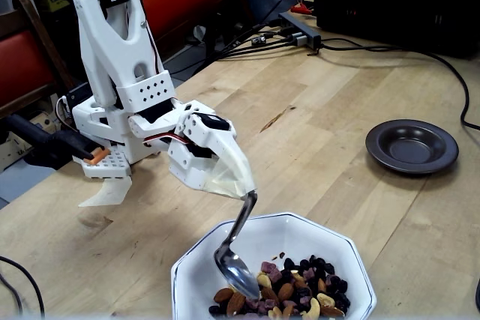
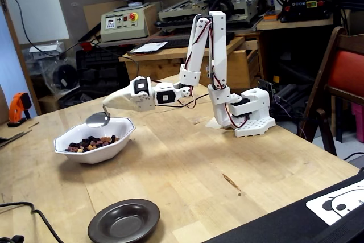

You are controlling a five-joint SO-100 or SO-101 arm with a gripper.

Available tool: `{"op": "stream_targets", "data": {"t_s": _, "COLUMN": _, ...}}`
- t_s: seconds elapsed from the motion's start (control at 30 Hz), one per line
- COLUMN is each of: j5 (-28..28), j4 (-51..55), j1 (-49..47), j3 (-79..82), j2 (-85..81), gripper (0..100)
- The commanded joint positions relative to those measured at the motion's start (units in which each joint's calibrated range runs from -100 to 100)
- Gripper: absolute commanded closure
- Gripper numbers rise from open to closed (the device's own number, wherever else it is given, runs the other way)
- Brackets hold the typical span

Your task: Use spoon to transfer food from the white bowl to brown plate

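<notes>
White hand (image 1: 244, 191) grips the spoon (image 1: 237, 254) over the food (image 1: 289, 295), its fingers hidden under tape.

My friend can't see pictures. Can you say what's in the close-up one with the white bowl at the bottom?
A white robot arm's hand holds a bent silver spoon, dipping it into a white eight-sided bowl of nuts and dried fruit. An empty dark brown plate sits to the right on the wooden table.

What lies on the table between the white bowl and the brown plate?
Nothing: bare wood separates the white bowl and brown plate in both fixed views.
</notes>
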Motion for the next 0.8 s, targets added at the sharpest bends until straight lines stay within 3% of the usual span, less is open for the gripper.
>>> {"op": "stream_targets", "data": {"t_s": 0.0, "j5": 0.15, "j4": -1.24, "j1": 0.39, "j3": 0.64, "j2": -0.39, "gripper": 98}}
{"op": "stream_targets", "data": {"t_s": 0.37, "j5": 5.96, "j4": -1.0, "j1": 0.24, "j3": 1.08, "j2": -0.39, "gripper": 97}}
{"op": "stream_targets", "data": {"t_s": 0.77, "j5": 6.4, "j4": -0.53, "j1": 0.16, "j3": 1.17, "j2": 1.41, "gripper": 97}}
